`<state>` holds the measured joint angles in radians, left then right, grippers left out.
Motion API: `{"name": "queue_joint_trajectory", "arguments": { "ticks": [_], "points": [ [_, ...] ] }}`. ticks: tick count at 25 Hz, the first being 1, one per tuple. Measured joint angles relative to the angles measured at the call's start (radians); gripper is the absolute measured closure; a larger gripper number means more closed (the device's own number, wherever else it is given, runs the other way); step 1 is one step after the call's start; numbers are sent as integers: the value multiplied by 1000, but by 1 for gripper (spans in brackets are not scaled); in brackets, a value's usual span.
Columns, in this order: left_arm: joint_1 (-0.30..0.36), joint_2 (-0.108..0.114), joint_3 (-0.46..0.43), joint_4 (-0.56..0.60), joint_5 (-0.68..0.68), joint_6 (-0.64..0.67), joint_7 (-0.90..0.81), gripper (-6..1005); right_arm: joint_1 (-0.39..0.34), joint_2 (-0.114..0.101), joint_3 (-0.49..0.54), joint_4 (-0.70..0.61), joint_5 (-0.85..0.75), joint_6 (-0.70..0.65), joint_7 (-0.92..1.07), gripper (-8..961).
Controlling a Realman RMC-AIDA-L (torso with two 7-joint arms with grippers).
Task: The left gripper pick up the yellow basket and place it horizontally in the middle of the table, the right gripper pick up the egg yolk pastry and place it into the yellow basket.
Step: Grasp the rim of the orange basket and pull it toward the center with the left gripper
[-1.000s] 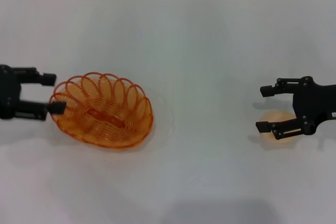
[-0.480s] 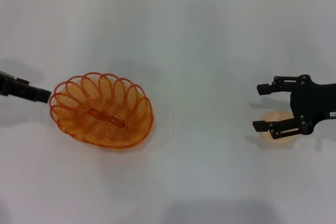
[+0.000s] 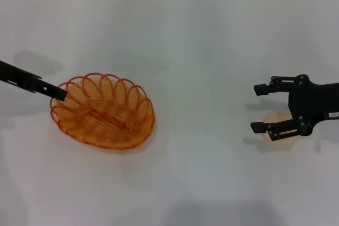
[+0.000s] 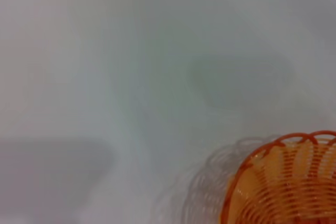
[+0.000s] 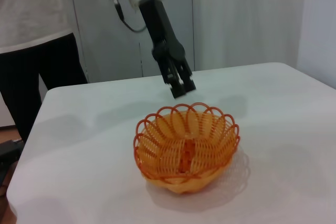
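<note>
The basket sits upright on the table at about 9 o'clock from the table's middle, its long axis running roughly 10 to 4 o'clock and its scalloped rim facing up. The left gripper reaches in from the 9 o'clock edge of the head view as a thin black bar slanting toward 4 o'clock, its tip at the basket's 10 o'clock rim. In the right wrist view the same gripper hangs from a black arm that slopes steeply down from a silver-grey segment with a green light, and its tip hovers just above the far rim of the basket; its prongs look close together with nothing between them, though whether they are fully closed I cannot tell. The left wrist view shows only part of the rim and bare table. The right gripper comes in level from 3 o'clock, its prongs pointing toward 9 o'clock and spread wide apart, holding nothing. The pastry lies on the table at 3 o'clock, well apart from the basket, partly hidden under the gripper's nearer prong.
</note>
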<state>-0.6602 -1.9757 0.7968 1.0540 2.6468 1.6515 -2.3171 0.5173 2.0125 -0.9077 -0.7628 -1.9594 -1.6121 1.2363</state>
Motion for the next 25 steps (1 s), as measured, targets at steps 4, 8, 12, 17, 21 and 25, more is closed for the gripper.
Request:
{"name": "queue_joint_trajectory", "arguments": {
  "ticks": [4, 8, 12, 17, 21, 25],
  "points": [
    [-11, -8, 14, -70, 2, -63, 1, 195, 1, 0, 0, 5, 1, -3, 0, 93],
    [-9, -12, 16, -88, 2, -98, 2, 199, 1, 0, 1, 9, 1, -5, 0, 93],
    [-8, -20, 17, -102, 2, -120, 8, 202, 1, 0, -2, 10, 1, -4, 0, 93],
    [-20, -21, 20, -150, 4, -154, 19, 242, 1, 0, -3, 10, 1, -4, 0, 94],
    [-22, -27, 34, -159, 4, -163, 17, 315, 1, 0, -7, 9, 1, -5, 0, 94],
    [-24, -30, 36, -157, 3, -164, 16, 389, 1, 0, -8, 8, 1, -5, 0, 94]
  ]
}}
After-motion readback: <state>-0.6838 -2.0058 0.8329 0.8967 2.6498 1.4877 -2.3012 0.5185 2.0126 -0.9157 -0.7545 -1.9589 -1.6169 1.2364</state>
